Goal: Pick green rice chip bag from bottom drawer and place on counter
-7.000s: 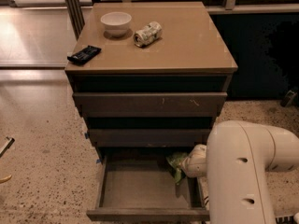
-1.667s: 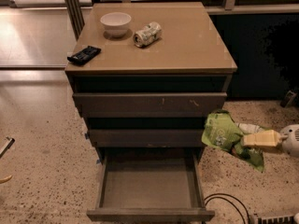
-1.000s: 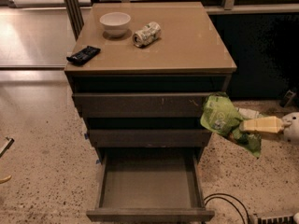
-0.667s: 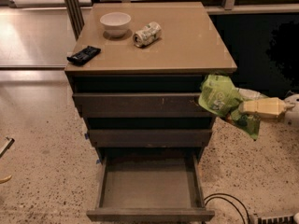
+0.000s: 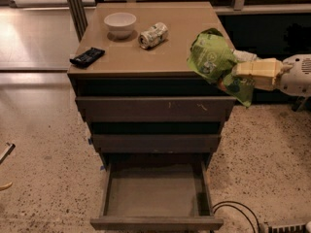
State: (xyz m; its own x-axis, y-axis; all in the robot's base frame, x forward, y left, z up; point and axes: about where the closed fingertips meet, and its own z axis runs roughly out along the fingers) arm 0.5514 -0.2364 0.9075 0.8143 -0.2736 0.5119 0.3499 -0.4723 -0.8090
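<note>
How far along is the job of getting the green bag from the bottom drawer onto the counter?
Done: the green bag is out of the open bottom drawer. In hand: the gripper, reaching in from the right, has its jaws shut on the bag, holding it at the right edge of the counter. Left: lower it onto the counter and let go.

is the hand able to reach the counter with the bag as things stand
Likely yes: the hand holds the green rice chip bag at the right edge of the counter; the bowl, can and black packet sit further left.
</note>
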